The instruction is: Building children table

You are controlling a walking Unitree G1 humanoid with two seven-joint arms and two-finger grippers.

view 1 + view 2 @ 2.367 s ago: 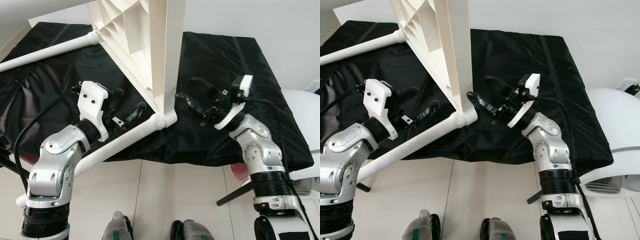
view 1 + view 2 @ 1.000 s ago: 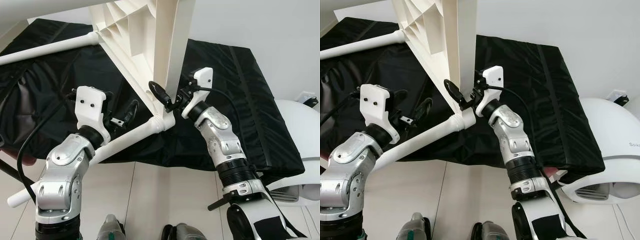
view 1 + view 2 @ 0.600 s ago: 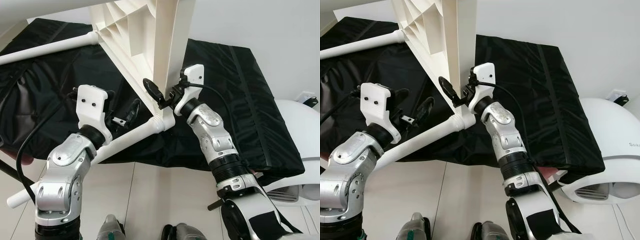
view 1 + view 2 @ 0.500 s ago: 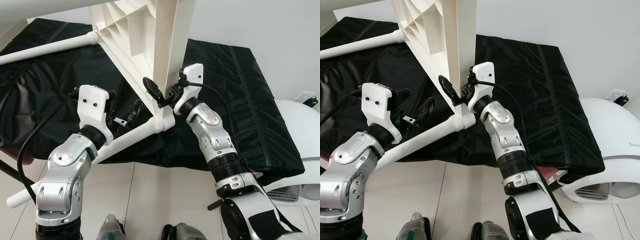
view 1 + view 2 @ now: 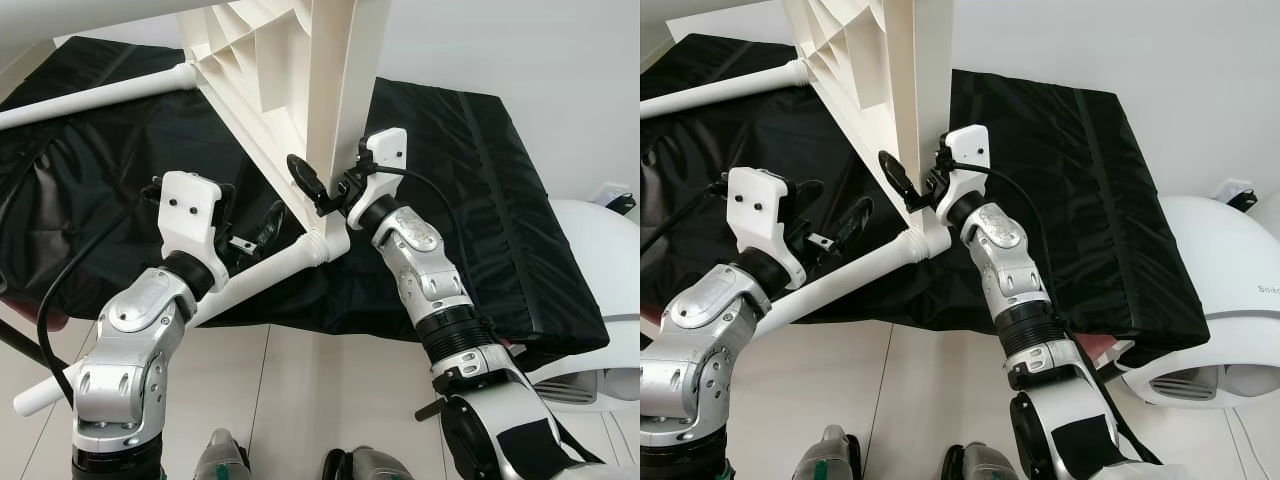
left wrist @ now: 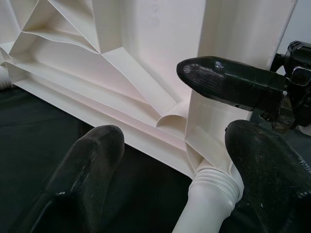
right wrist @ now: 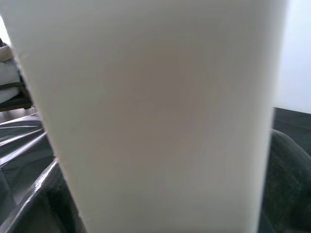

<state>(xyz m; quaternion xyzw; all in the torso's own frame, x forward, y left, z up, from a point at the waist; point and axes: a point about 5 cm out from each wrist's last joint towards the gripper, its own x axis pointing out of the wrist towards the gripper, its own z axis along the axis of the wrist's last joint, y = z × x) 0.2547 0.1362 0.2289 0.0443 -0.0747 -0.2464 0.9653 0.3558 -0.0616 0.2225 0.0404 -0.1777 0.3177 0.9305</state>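
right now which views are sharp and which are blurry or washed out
Eye views: sharp and evenly lit, white table top bright against the black cover. Left wrist view: ribs crisp, the near black fingers soft. Right wrist view: out of focus, the white table edge so close that it reads as a featureless pale blur.

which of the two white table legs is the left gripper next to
The near leg, the one that runs from the tabletop corner down toward the robot. The left gripper sits open just above it. The other leg lies across the far side of the black cloth.
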